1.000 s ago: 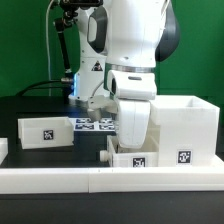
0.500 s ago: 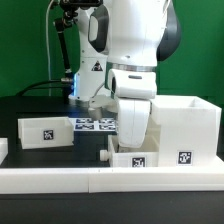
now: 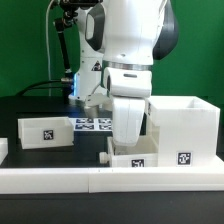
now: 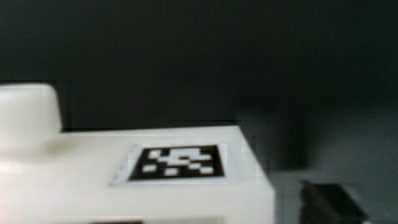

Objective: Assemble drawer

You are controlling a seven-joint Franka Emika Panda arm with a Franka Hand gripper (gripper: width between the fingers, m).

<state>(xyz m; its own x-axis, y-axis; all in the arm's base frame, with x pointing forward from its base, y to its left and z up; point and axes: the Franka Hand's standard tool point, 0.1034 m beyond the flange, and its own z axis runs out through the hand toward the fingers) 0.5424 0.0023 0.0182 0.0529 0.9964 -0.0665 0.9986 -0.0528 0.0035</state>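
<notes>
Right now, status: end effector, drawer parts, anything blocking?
End effector down at the centre tray, jaws unseen. Housing beside it, second tray apart. No obstruction visible.

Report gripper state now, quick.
Gripper: cannot tell. Its jaws are hidden in both views; it sits low over the tray beside the tall housing.

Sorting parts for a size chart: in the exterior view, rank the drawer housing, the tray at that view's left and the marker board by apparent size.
1. drawer housing
2. tray at the exterior view's left
3. marker board, partly hidden by the arm and farther back, so its place is unsure.
</notes>
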